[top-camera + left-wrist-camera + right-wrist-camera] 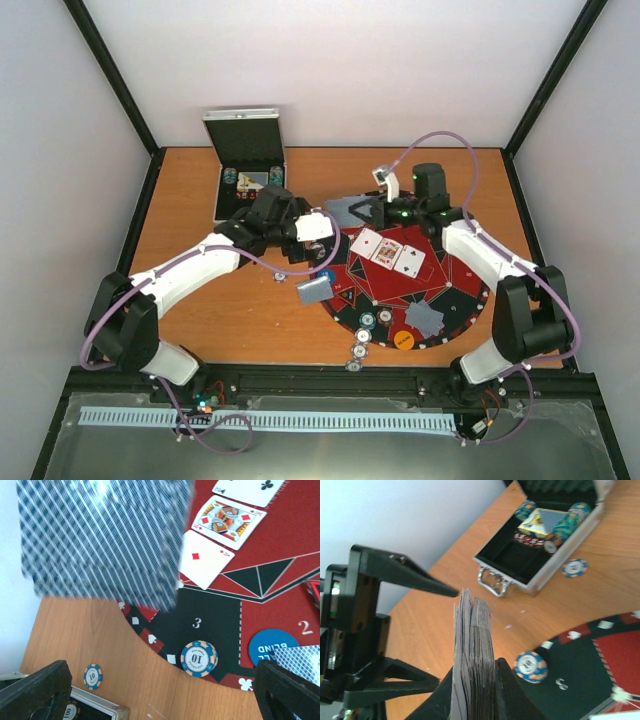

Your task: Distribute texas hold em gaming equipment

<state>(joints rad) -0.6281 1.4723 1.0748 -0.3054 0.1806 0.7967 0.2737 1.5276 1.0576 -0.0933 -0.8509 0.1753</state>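
Note:
My right gripper (474, 690) is shut on a thick deck of playing cards (472, 645), held on edge above the wood; in the top view the deck (345, 210) sits at the far left rim of the round mat (460, 300). My left gripper (160, 695) is open with nothing between its fingers (35, 692). The blurred grey-blue-backed deck in my right gripper hangs in front of it, and shows in the top view at the mat's far left rim. Three face-up cards (388, 252) lie on the red field. A blue-rimmed chip (199, 658) rests on the mat by the "3".
An open metal case (250, 180) with chips and a card box stands at the back left. One chip (93, 676) lies on the wood beside it. A line of chips (360, 340), an orange disc (403, 340), a blue disc (272, 647) and face-down cards (425, 318) sit near the mat's front.

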